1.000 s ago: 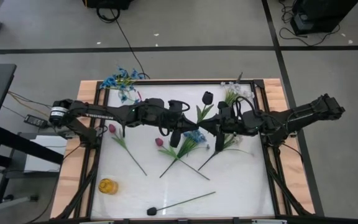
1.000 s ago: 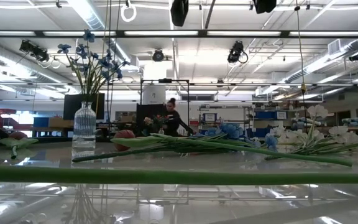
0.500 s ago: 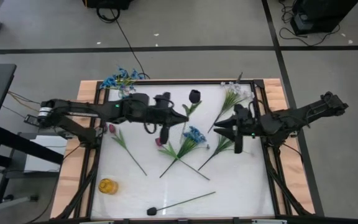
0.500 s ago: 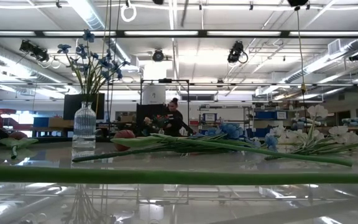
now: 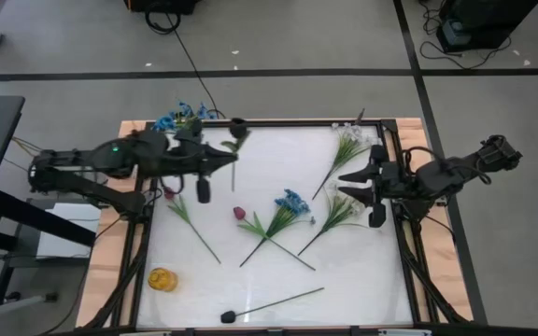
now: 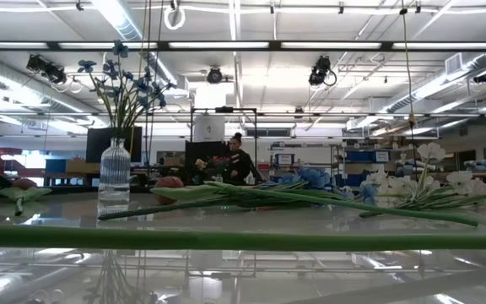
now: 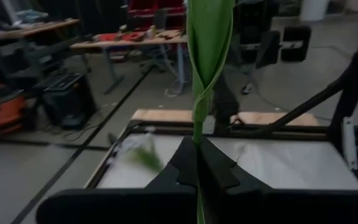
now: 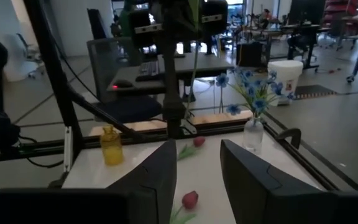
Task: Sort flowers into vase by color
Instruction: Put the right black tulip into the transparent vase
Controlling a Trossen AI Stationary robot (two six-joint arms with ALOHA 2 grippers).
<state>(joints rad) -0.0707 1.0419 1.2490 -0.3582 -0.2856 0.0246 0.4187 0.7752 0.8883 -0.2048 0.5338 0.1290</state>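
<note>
My left gripper (image 5: 228, 160), over the table's far left part, is shut on a flower with a dark bud (image 5: 238, 124) and a green leaf (image 7: 209, 43). My right gripper (image 5: 346, 183) stands open near the right edge, above a white spray (image 5: 338, 211), with nothing between its fingers (image 8: 166, 171). Flat on the white table lie two pink tulips (image 5: 168, 193) (image 5: 239, 213), a blue flower (image 5: 292, 201), another white spray (image 5: 348, 144) and a second dark-bud flower (image 5: 228, 316). A clear vase (image 6: 115, 173) with blue flowers (image 5: 181, 119) stands at the far left corner. My left gripper pinches the dark-bud flower's thin green stem (image 7: 197, 144) between its two shut fingers, just below the leaf. The fingers reach about level from the table's left and lie across the stem. The flower is lifted clear of the table, its leaf and bud above the fingers.
A small yellow vase (image 5: 162, 278) stands near the front left corner. A black frame (image 5: 269, 120) runs around the table. In the low view the near flower's stem (image 6: 226, 239) crosses the foreground. A person (image 6: 236, 160) stands in the room far beyond the table.
My left gripper has gone from the table's middle toward its far left corner and risen, carrying the dark-bud flower along. My right gripper has opened beside the flower's stem and drawn back toward the right edge.
</note>
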